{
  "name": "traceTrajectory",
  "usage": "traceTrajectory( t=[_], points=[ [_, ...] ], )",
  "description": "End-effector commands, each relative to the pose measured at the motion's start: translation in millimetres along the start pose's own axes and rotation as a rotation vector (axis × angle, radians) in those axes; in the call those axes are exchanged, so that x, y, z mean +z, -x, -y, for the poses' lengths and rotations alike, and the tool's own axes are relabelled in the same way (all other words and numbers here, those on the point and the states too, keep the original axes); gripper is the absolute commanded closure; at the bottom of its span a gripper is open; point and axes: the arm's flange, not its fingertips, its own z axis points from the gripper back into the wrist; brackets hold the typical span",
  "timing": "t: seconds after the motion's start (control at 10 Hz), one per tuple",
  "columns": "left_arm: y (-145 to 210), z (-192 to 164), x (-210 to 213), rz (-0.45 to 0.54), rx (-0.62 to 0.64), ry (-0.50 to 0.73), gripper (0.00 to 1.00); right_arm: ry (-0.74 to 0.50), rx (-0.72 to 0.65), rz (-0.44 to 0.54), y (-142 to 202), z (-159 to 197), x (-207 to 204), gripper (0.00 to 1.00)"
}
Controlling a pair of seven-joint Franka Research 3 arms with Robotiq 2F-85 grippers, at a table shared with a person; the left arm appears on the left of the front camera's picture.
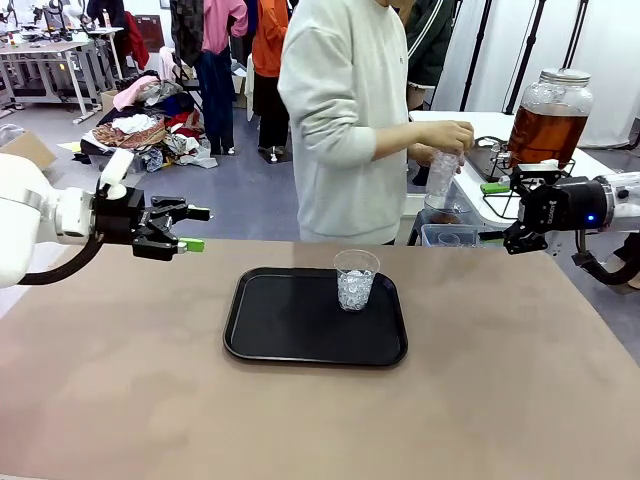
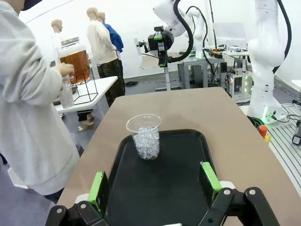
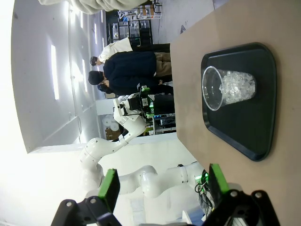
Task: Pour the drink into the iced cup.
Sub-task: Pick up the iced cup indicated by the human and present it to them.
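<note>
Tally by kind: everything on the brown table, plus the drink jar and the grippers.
black tray: 1
iced cup: 1
jar of drink: 1
grippers: 2, the left gripper and the right gripper
Total: 5

The tray (image 1: 280, 320) is showing black on the beige-brown table (image 1: 500, 400). The cup (image 1: 357, 266) is looking clear, its ice (image 1: 355, 292) whitish. At upper right, the drink (image 1: 543, 135) is glowing amber-brown under a silvery lid (image 1: 566, 75). The person's sweatshirt (image 1: 340, 120) is appearing pale grey.
</note>
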Motion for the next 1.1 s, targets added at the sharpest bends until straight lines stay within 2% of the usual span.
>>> traceTrajectory(
  t=[0.0, 1.0],
  points=[
    [-0.5, 0.0, 0.5, 0.001, -0.004, -0.001, 0.00, -0.002, 0.002, 0.002, 1.1, -1.6, 0.4, 0.00],
    [-0.5, 0.0, 0.5, 0.001, -0.004, -0.001, 0.00, -0.002, 0.002, 0.002, 1.1, -1.6, 0.4, 0.00]
  ],
)
